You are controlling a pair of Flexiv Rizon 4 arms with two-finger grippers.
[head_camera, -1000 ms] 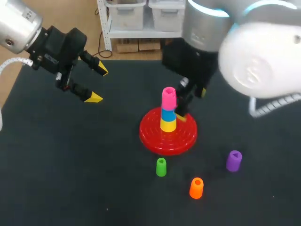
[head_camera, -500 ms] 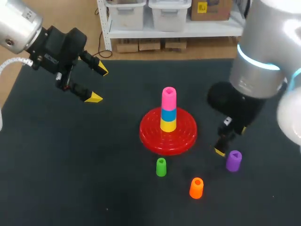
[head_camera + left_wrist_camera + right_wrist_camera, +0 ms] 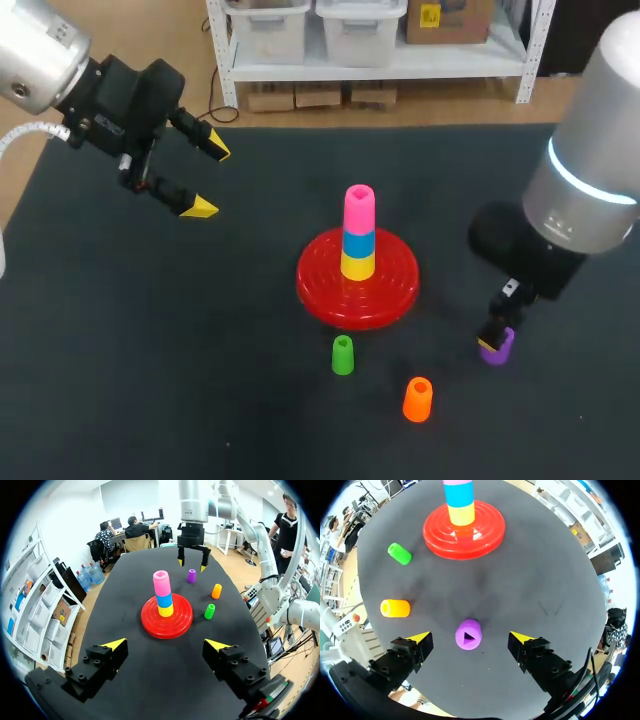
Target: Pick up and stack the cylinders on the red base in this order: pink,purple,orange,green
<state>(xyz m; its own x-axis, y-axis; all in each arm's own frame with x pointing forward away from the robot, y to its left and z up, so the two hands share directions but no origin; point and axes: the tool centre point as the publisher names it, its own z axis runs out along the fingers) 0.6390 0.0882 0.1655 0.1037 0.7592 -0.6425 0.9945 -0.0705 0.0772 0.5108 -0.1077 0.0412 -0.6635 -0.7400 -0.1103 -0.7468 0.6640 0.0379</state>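
Your right fingers (image 3: 420, 639) swung away from red base (image 3: 357, 285); now spread, purple cylinder (image 3: 468, 634) between them, untouched. Left fingers (image 3: 114, 644) spread, well apart from base.

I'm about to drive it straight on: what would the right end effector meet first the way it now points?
The purple cylinder, centred straight ahead of the right end effector; its open fingers look set to pass either side. The gap to it is unclear.
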